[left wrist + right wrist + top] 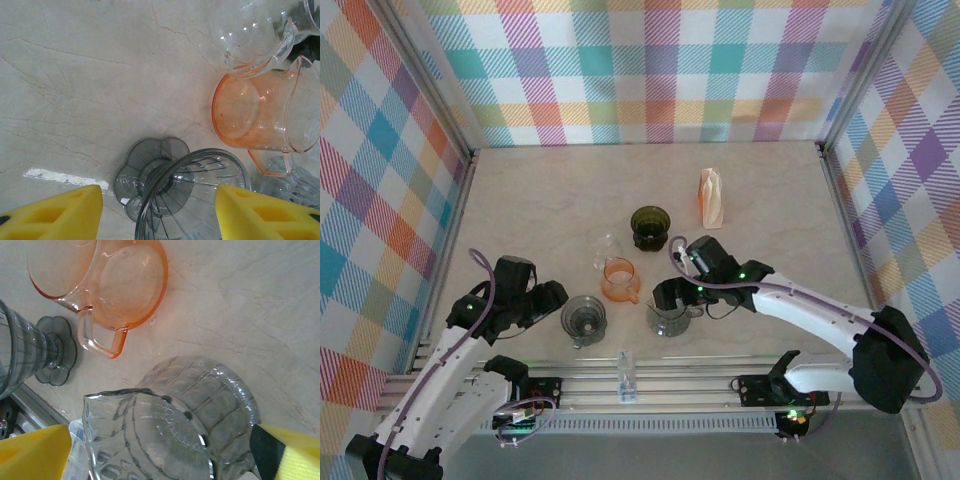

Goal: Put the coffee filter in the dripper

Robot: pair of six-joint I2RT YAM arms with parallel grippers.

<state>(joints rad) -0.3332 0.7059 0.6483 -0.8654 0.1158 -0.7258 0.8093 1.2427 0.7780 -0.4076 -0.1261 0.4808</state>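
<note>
Left gripper is half open, its fingers either side of the grey dripper, with no grip visible. Risk: a squeeze on the slick rim may tip it off its narrow foot into the orange jug just beyond. Right gripper is wide, straddling the clear cup. Filter stands well beyond the right gripper, to its right. It is pale folded paper with an orange edge, upright and untouched, and probably crumples if pinched hard.

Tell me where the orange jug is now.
In the top view the orange jug sits mid-table, with the grey dripper at its near left and the ribbed clear cup at its near right.
</note>
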